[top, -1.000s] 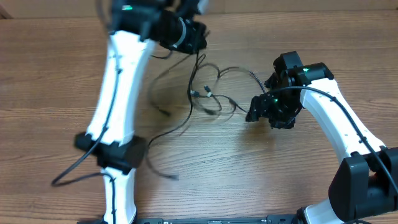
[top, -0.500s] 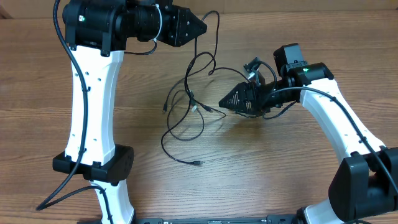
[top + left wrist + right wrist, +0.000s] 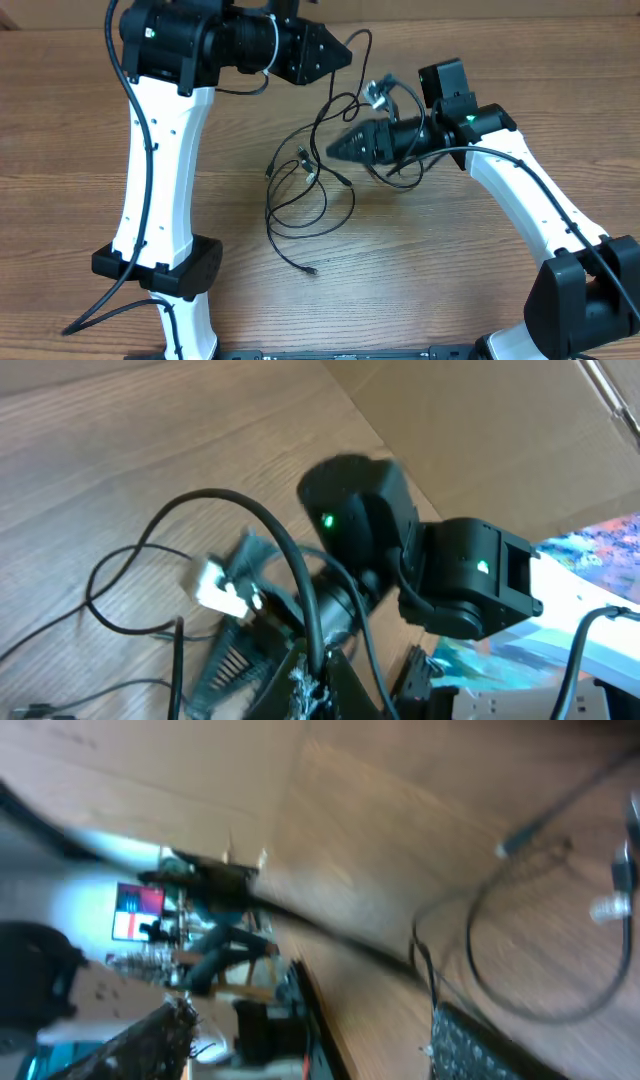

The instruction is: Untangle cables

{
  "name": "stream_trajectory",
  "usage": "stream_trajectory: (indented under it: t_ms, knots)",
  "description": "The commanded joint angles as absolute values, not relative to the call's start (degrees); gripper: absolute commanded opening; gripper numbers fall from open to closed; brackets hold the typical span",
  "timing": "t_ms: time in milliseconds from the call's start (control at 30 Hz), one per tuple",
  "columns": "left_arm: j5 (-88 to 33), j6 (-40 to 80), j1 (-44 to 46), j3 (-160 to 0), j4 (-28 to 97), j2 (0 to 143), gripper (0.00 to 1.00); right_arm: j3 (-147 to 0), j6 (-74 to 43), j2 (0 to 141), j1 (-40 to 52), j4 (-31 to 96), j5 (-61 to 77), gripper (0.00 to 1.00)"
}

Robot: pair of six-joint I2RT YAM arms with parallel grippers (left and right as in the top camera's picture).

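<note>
OVERHEAD: cables (image 3: pixel 308 168) tangled mid-table (image 3: pixel 450 290), bare wood toward near edge; left gripper (image 3: pixel 346 52) by far edge, clamped on one of the cables; right gripper (image 3: pixel 332 150) seen edge-on at tangle's right | LEFT WRIST: clamped strand arcs up from fingers (image 3: pixel 300 695); wrist camera on right arm (image 3: pixel 440 580) | RIGHT WRIST: blurred; jaws stand wide apart; loop lies on wood

From overhead the cables (image 3: pixel 308 168) cross in a tangle too fine to tell which lies over which, and the left gripper (image 3: pixel 347 50) hides its jaws under its own body. The left wrist view cuts those jaws off at the bottom edge, where one cable runs out of frame. The right wrist view is blurred throughout: the right gripper (image 3: pixel 300 1045) shows only as two dark stubs at the bottom edge, the counter (image 3: pixel 400 820) as streaks.
</note>
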State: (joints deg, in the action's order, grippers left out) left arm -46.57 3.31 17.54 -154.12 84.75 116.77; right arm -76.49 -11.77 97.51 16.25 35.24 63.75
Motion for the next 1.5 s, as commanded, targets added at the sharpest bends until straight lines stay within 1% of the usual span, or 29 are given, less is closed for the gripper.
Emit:
stream_trajectory:
  t_ms: [0, 200, 300, 400, 433, 467, 500, 567, 667, 767, 900, 1033, 1100, 1133, 1167, 1267, 1333, 1367, 1433, 1467]
  knots:
    - [-47.9, 4.3, 17.8, -154.7, 85.4, 115.1, 0.04, -77.1, -27.8, 97.8, 16.1, 26.9, 64.6, 0.73]
    - [-47.8, 4.3, 18.5, -154.7, 85.5, 115.1, 0.04, -77.1, -42.5, 97.8, 16.1, 10.8, 64.5, 0.73]
    - [-47.5, 4.3, 18.8, -154.7, 85.4, 115.1, 0.04, -77.1, -47.6, 97.8, 16.1, 6.2, 63.4, 0.73]
    - [-47.5, 4.3, 18.8, -154.7, 85.4, 115.1, 0.04, -77.1, -53.1, 97.8, 16.1, 4.5, 60.0, 0.73]
    - [-47.5, 4.3, 18.8, -154.7, 85.4, 115.1, 0.04, -77.1, -54.0, 97.8, 16.1, 4.5, 59.2, 0.70]
    - [-47.5, 4.3, 18.8, -154.7, 85.4, 115.1, 0.04, -77.1, -54.6, 97.8, 16.1, 4.6, 58.6, 0.66]
    - [-47.5, 4.3, 18.8, -154.7, 85.4, 115.1, 0.04, -77.1, -54.8, 97.8, 16.2, 5.0, 57.9, 0.56]
    - [-47.5, 4.3, 18.8, -154.7, 85.2, 115.1, 0.04, -77.1, -55.8, 97.8, 16.5, 6.1, 56.3, 0.46]
    - [-48.2, 4.3, 18.8, -154.7, 84.8, 115.1, 0.04, -77.1, -57.1, 97.8, 17.7, 8.8, 52.6, 0.39]
    - [-52.4, 4.3, 18.8, -154.7, 83.7, 115.1, 0.04, -77.1, -57.1, 97.8, 19.4, 9.5, 50.0, 0.45]
    - [-55.9, 4.3, 18.8, -154.7, 82.4, 115.1, 0.04, -77.1, -57.1, 97.8, 20.7, 9.5, 48.2, 0.44]
    - [-55.3, 4.3, 18.8, -154.7, 82.3, 115.1, 0.04, -77.1, -57.0, 97.8, 20.9, 10.2, 48.0, 0.18]
    - [-54.0, 4.3, 18.4, -154.7, 82.2, 115.1, 0.04, -77.1, -56.1, 97.8, 20.9, 12.9, 47.8, 0.09]
    - [-53.5, 4.3, 18.2, -154.7, 82.2, 115.1, 0.04, -77.1, -55.4, 97.8, 20.9, 14.3, 47.3, 0.07]
    - [-52.6, 4.3, 17.0, -154.7, 82.3, 115.1, 0.04, -77.1, -52.6, 97.8, 20.9, 19.3, 44.9, 0.04]
    - [-52.1, 4.3, 14.4, -154.7, 82.6, 115.1, 0.04, -77.1, -47.3, 97.8, 20.9, 31.5, 35.9, 0.04]
    - [-52.1, 4.3, 11.6, -154.7, 82.9, 115.1, 0.04, -77.1, -44.3, 97.9, 20.9, 40.8, 25.9, 0.04]
    - [-52.0, 4.3, 8.9, -154.7, 83.5, 115.1, 0.04, -77.1, -43.2, 97.9, 20.9, 47.4, 17.7, 0.04]
    - [-51.7, 4.3, 6.3, -154.7, 84.3, 115.1, 0.04, -77.1, -42.9, 97.9, 20.9, 53.4, 9.4, 0.04]
    - [-50.8, 4.3, 3.5, -154.7, 85.4, 115.1, 0.04, -77.1, -42.9, 97.9, 20.9, 57.1, 3.9, 0.04]
